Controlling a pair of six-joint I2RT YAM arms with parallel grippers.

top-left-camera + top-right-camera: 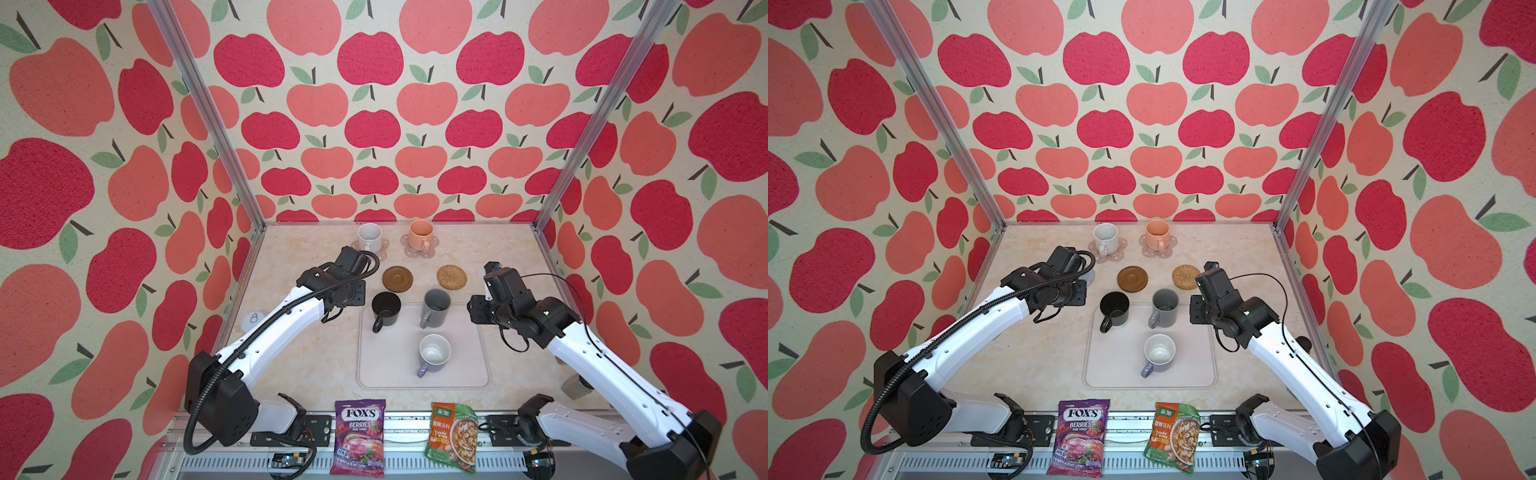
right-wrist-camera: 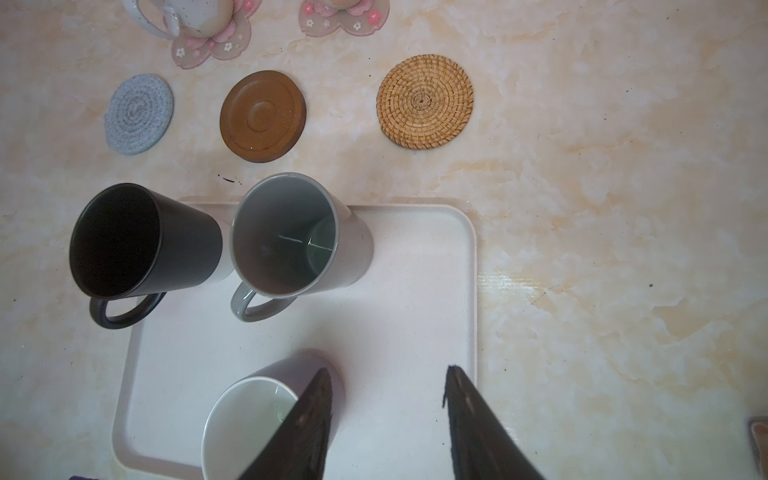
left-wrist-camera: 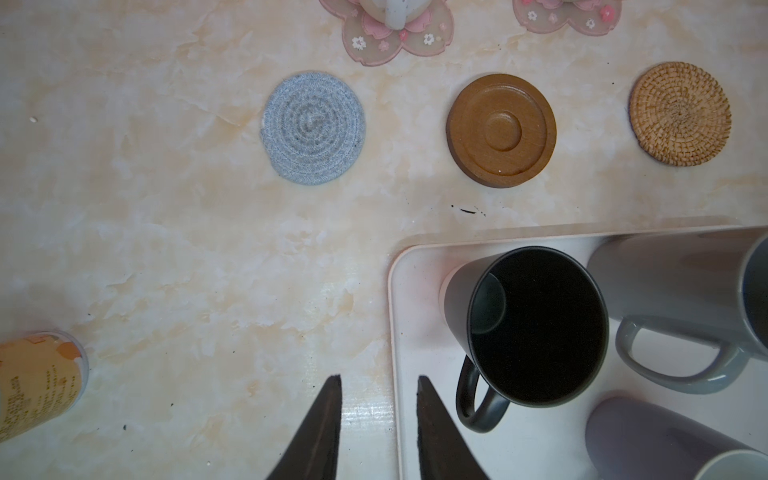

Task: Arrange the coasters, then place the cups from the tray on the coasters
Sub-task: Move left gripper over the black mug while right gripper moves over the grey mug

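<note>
While the left end effector (image 3: 379, 378) and right end effector (image 2: 388, 370) sit part-open, empty, the round woven grey coaster (image 3: 313, 128) lies flat.

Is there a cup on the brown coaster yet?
No, the brown coaster lies bare, with nothing standing on it.

"FOX'S BERRIES" on the purple candy bag (image 1: 360, 434); small Chinese print on the green soup packet (image 1: 452, 436).

The black handled mug (image 1: 385, 309) and dark grey handled mug (image 1: 436, 307) stand on the pale-grey rimmed tray (image 1: 469, 370); behind the tray lies the brown round disc coaster (image 1: 397, 278).
</note>
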